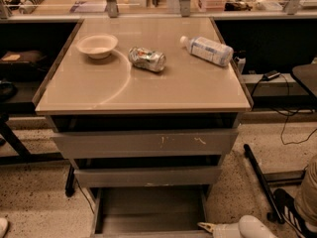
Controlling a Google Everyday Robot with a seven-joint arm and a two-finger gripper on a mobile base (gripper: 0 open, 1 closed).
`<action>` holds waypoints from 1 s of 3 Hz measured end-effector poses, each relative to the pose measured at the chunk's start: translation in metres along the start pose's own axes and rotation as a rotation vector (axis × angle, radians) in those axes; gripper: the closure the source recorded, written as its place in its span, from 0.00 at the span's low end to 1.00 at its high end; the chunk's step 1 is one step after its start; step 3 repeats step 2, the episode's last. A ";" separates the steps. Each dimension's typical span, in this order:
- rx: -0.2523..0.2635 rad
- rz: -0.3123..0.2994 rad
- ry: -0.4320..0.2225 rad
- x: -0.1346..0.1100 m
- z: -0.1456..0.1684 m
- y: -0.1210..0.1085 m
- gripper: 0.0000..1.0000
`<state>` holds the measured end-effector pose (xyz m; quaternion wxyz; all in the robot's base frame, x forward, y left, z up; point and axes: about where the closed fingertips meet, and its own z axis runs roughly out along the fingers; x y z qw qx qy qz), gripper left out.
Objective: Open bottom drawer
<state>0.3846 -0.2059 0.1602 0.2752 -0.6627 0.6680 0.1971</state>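
Observation:
The bottom drawer (148,207) is the lowest and narrowest of three grey drawers under the table. It stands pulled out, and I see its shallow grey tray from above, with the front panel at the picture's lower edge. My gripper (207,226) is at the drawer's front right corner, on a white arm (247,228) that comes in from the lower right. Whether it touches the drawer I cannot tell. The mid-width drawer (148,176) and the widest, scratched drawer (143,144) are above it.
On the beige table top (148,90) are a white bowl (97,45), a crushed can (147,59) and a lying plastic bottle (208,50). A black stand leg (257,175) and cables (292,118) lie on the speckled floor to the right.

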 end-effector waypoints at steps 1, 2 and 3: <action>0.000 0.000 0.000 0.000 0.000 0.000 0.00; 0.000 0.000 0.000 0.000 0.000 0.000 0.00; 0.000 0.000 0.000 0.000 0.000 0.000 0.00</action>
